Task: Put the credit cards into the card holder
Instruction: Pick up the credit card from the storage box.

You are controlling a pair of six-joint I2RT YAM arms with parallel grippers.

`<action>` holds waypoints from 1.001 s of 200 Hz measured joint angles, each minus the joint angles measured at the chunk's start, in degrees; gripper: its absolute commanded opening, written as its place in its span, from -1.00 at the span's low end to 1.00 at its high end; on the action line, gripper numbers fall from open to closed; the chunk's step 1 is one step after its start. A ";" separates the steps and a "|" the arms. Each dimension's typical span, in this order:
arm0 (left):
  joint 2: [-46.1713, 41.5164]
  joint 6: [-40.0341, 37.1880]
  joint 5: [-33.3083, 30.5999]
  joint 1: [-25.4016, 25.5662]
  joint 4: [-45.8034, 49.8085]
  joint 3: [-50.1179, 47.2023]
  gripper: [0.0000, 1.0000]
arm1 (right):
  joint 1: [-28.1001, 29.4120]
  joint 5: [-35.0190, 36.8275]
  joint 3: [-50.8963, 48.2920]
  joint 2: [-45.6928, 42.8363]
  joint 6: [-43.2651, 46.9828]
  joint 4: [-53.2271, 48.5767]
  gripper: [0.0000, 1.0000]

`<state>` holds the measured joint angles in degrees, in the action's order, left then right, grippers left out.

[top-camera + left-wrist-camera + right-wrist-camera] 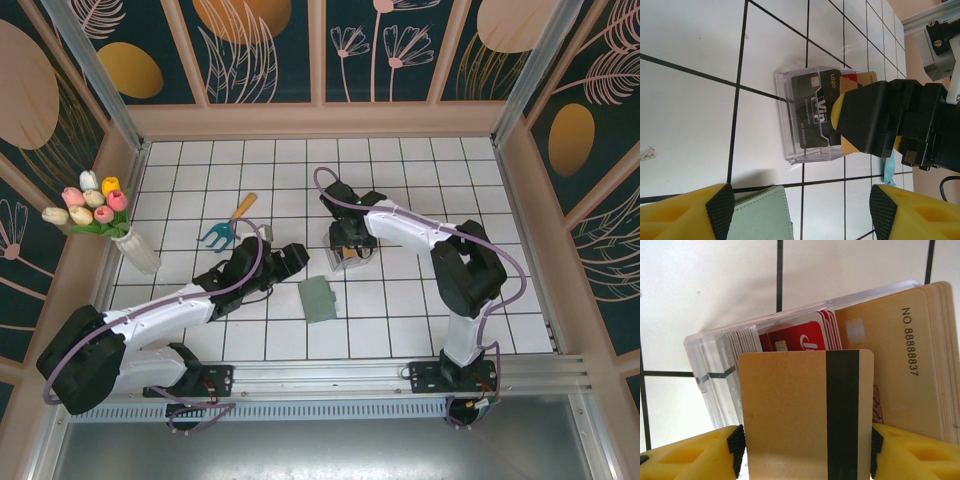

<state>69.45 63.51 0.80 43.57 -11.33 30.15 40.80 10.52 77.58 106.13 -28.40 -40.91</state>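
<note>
Print reads "NO.8888…" on tan stack (910, 355), "LOGO" and "Vip" on black card (812, 115). Right gripper (805, 445) pinches a tan card (785, 410); left gripper (802, 210) gapes wide. Holder (762, 215) lies at seven o'clock from tray (784, 120).

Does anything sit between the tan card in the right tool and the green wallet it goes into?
Nothing visible does. The tan plastic card with a black stripe is pinched in the right tool at the clear plastic tray; bare white tiles separate it from the sage-green flat wallet.
</note>
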 measured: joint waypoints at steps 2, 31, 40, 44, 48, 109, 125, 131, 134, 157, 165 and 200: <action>0.00 0.00 0.00 0.00 0.00 0.00 0.48 | 0.00 -0.02 0.00 0.00 0.04 0.00 0.27; 0.09 0.00 0.00 0.00 0.09 0.22 0.48 | 0.24 1.27 0.31 -0.02 0.00 -0.76 0.26; 0.09 0.00 0.00 0.00 0.09 0.33 0.48 | 0.33 1.70 0.74 -0.02 0.02 -1.51 0.25; 0.09 0.00 0.00 0.00 0.15 0.39 0.48 | 0.39 1.88 0.96 -0.02 0.02 -1.73 0.26; 0.09 0.00 0.00 0.00 0.15 0.44 0.48 | 0.44 2.10 1.18 -0.02 0.02 -1.90 0.26; 1.03 -0.46 0.70 0.00 -0.59 1.01 0.48 | 1.20 2.97 2.89 -1.81 -0.24 -3.19 0.25; 1.99 -0.79 2.03 0.00 -3.34 0.98 0.47 | 1.20 2.34 2.89 -4.02 -0.61 -2.97 0.24; 2.47 -0.90 2.80 0.00 -4.50 0.98 0.47 | 1.20 2.03 2.89 -4.83 -0.66 -2.91 0.24; 2.69 -0.98 3.19 0.00 -5.07 0.98 0.46 | 1.20 1.79 2.89 -5.20 -0.70 -2.86 0.24; 5.62 -1.53 6.75 0.00 -10.84 0.98 0.44 | 1.20 -0.20 2.84 -7.74 -1.55 -1.73 0.25; 6.62 -1.60 7.93 0.00 -12.85 0.98 0.43 | 1.20 -1.14 2.64 -8.41 -1.97 -1.03 0.24; 9.86 -2.08 11.28 0.00 -21.05 0.98 0.32 | 1.16 -6.05 1.05 -11.08 -3.61 2.34 0.25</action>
<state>79.31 61.43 12.08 43.57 -32.38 31.14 41.95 4.47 78.63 95.04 -32.01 -38.57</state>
